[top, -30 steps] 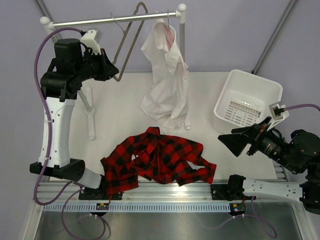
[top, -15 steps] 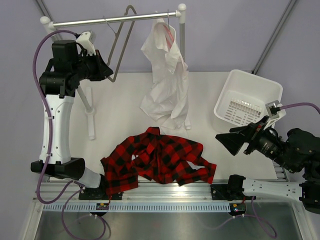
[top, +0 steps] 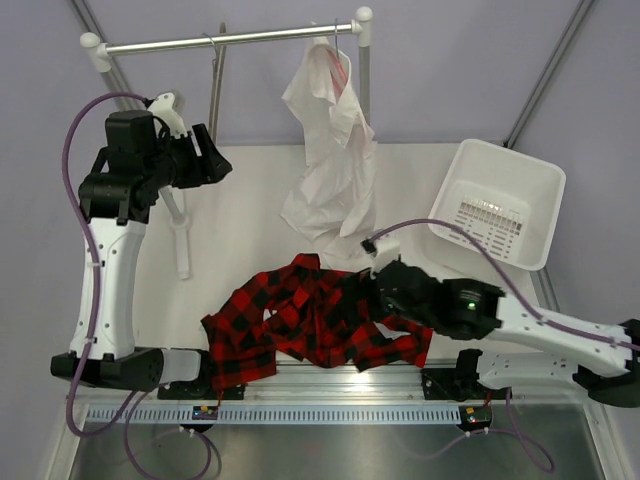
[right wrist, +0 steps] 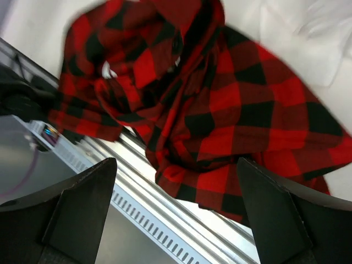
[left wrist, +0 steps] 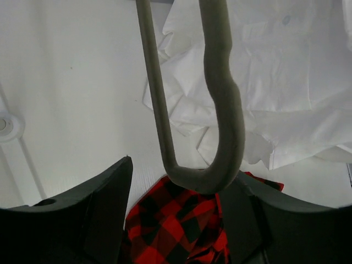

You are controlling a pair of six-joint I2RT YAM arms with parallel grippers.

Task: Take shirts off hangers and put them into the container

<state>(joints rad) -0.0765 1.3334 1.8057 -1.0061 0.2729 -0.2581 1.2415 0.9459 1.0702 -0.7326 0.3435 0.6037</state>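
Red-and-black plaid shirt (top: 310,325): crumpled well in front of rail (top: 230,38).
White shirt (top: 335,150): hanging from rail's right end.
Left gripper (top: 208,155): parted, grey hanger (left wrist: 223,99) loose between its jaws, below rail.
Right gripper (right wrist: 179,181): spread wide, empty, over plaid shirt.
Container (top: 540,170): front-right of rail.

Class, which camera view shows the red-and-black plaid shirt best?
The top external view: nearly the whole plaid shirt shows, lying crumpled. The right wrist view gives a slightly blurred close-up of part of it. The left wrist view shows only a patch below the hanger.
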